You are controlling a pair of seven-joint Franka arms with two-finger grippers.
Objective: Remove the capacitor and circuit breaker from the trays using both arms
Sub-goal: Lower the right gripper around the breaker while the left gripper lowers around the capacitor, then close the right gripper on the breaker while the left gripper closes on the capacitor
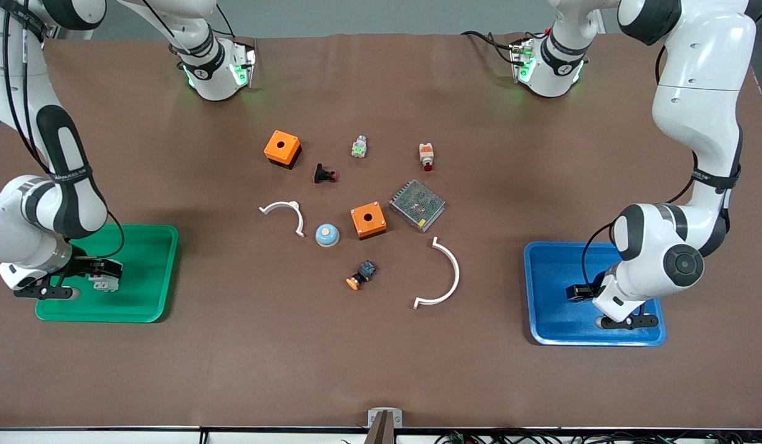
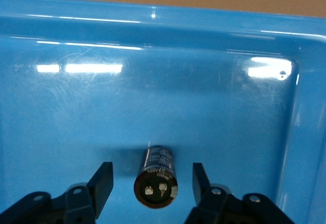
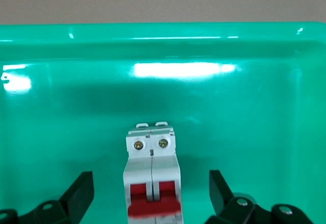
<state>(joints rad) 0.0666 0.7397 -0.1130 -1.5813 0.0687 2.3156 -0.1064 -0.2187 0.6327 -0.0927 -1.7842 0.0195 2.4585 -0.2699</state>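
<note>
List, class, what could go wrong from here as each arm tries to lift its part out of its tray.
1. The capacitor stands on end in the blue tray, a gap on each side between it and the left claw fingers; being round, it may roll or squirt out.
2. The right claw stands open around the circuit breaker in the green tray; an off-centre close could twist or tip it.

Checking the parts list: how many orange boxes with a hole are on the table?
2. One orange box lies toward the robots' bases, beside the black push button. The other orange box lies nearer the front camera, between the blue dome and the metal mesh unit. None seems hidden.
</note>
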